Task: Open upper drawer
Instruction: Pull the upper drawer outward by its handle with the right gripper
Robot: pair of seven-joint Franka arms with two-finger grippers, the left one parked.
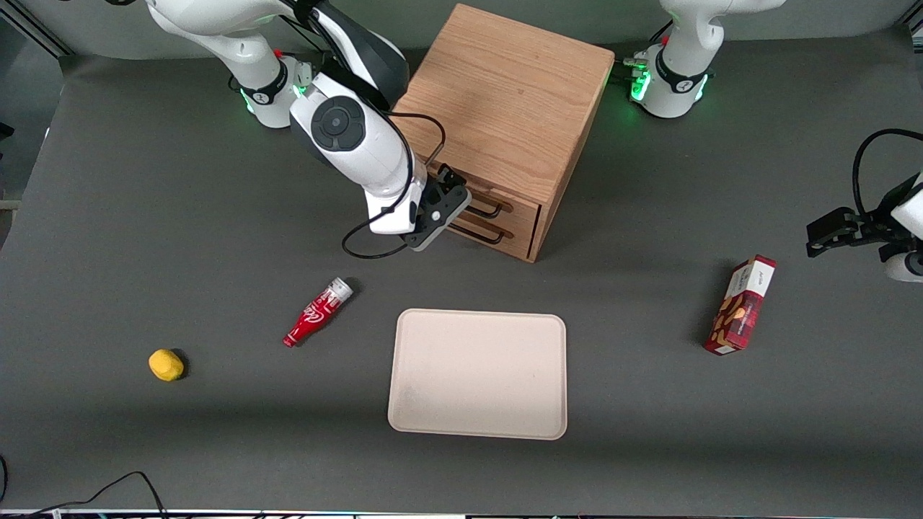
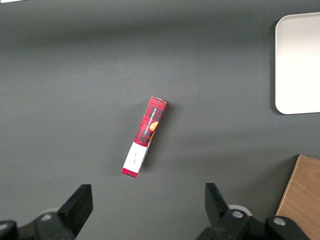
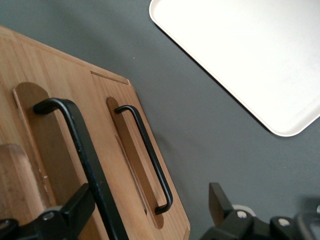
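At cabinet (image 1: 505, 115) front, gripper (image 1: 441, 209) spread open above upper drawer (image 1: 497, 203) handle (image 3: 82, 150) (drawer shut); closing w/ poor alignment may slip, or catch lower drawer (image 1: 505, 234)

Right arm reaches down, claw (image 1: 448, 196) spread wide.
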